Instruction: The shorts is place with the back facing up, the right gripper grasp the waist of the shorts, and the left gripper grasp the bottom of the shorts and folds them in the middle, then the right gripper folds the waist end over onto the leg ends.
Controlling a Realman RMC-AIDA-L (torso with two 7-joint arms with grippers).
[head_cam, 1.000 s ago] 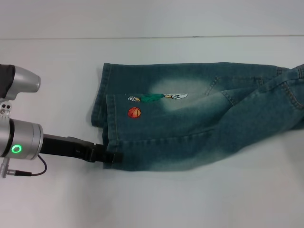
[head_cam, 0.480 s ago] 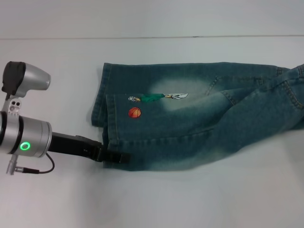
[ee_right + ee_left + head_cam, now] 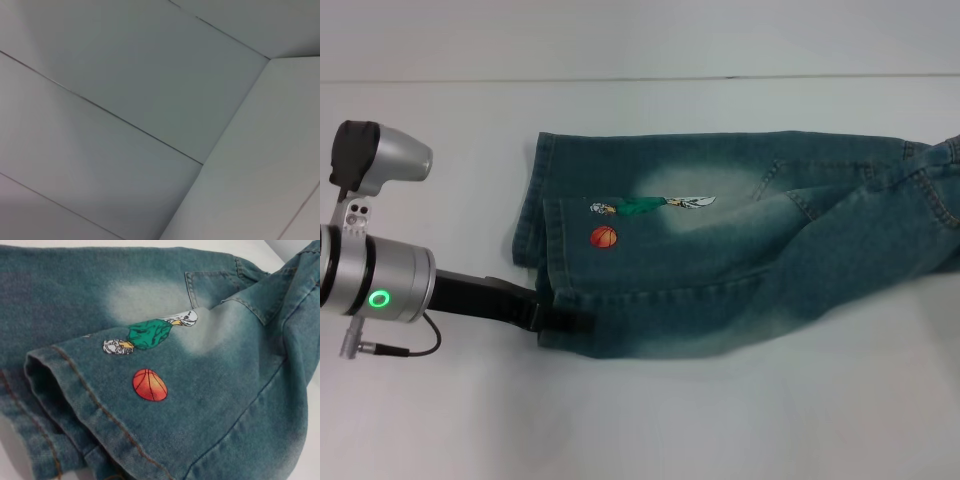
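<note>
Shorts (image 3: 740,240) lie folded lengthwise on the white table (image 3: 620,430), and the left gripper (image 3: 565,323), its fingers still closing around the near corner of the leg ends (image 3: 545,265), should catch both denim layers together, I think.

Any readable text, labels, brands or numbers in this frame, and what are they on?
None can be read.
The shorts carry only pictures: a cartoon player print and an orange ball, with no lettering.
The left gripper, at the leg hem, shows a green light ring, no label.
</note>
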